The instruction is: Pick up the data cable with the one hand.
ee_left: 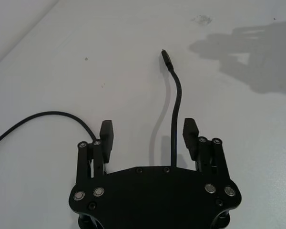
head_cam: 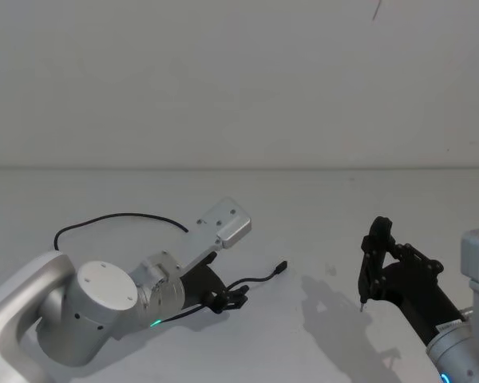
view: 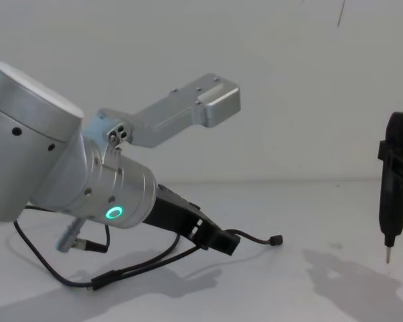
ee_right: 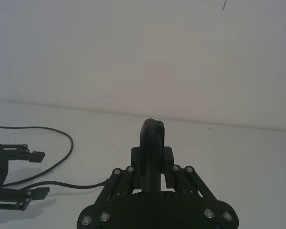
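The data cable (head_cam: 259,279) is thin and black. It lies on the white table with a small plug (head_cam: 280,267) at one end and a wide loop (head_cam: 120,215) behind my left arm. My left gripper (head_cam: 231,298) is low over the table and open. In the left wrist view the cable (ee_left: 177,100) runs between the spread fingers (ee_left: 107,136), closer to one finger and touching neither. The chest view shows the plug (view: 276,240) just beyond the left gripper (view: 218,240). My right gripper (head_cam: 381,275) stays off to the right, shut on a slim black upright tool (head_cam: 375,243).
The tool's metal tip (view: 387,255) hangs just above the table. A black lead with a silver plug (view: 74,245) dangles under my left arm. The white table (head_cam: 319,207) meets a plain wall behind.
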